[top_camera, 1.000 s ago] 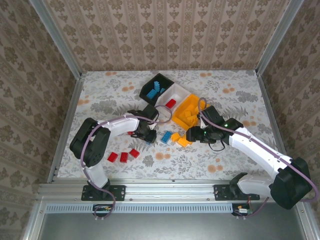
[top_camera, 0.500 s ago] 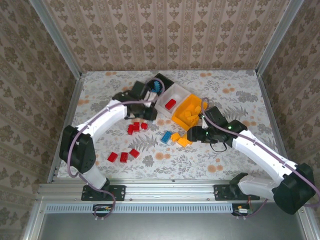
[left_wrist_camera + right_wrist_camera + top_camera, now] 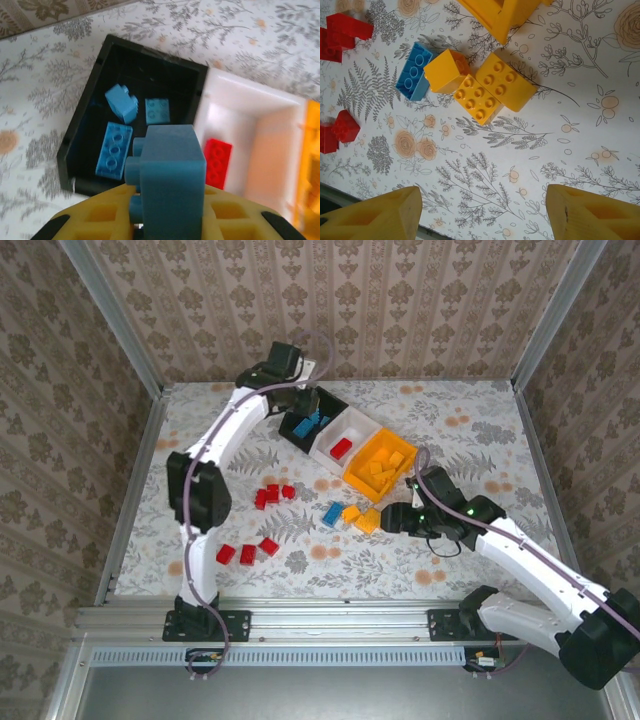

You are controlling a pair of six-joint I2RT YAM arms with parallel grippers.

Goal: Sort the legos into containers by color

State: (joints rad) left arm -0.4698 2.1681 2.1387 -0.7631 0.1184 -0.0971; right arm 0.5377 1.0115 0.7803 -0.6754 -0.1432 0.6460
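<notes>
Just above black bin (image 3: 150, 62): blue lego (image 3: 170, 170) in L tool (image 3: 167, 227)

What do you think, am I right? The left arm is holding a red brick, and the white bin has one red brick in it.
Not quite. The left gripper holds a blue brick, not a red one; the left wrist view shows it clamped between the fingers. The rest is right: the white bin has one red brick in it.
</notes>
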